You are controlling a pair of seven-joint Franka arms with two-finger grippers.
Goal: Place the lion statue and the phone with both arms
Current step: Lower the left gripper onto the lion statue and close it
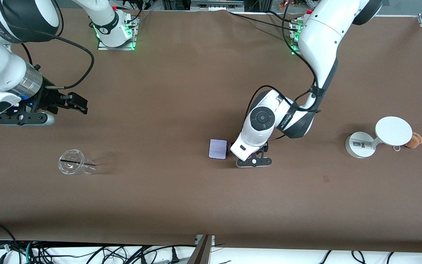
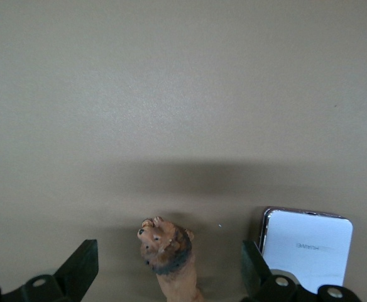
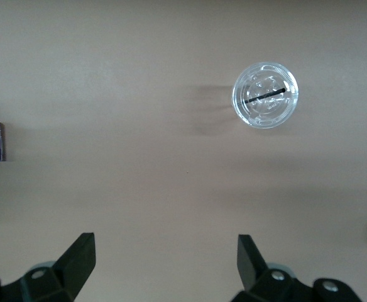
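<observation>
The lion statue (image 2: 171, 261), orange-brown with a dark mane band, lies on the brown table between the fingers of my left gripper (image 2: 168, 250). The gripper is open and low around it, and its fingers stand apart from the statue. In the front view the left hand (image 1: 248, 149) hides the lion. The phone (image 1: 218, 149), a pale lavender rectangle, lies flat right beside one left finger (image 2: 254, 261). It also shows in the left wrist view (image 2: 306, 248). My right gripper (image 1: 79, 104) hangs open and empty over the table at the right arm's end (image 3: 164, 242).
A clear plastic cup (image 1: 72, 167) with a black straw stands nearer the front camera than the right gripper, and shows as well in the right wrist view (image 3: 265, 94). At the left arm's end stand a white disc-topped stand (image 1: 377, 137) and a tan plush (image 1: 414, 140).
</observation>
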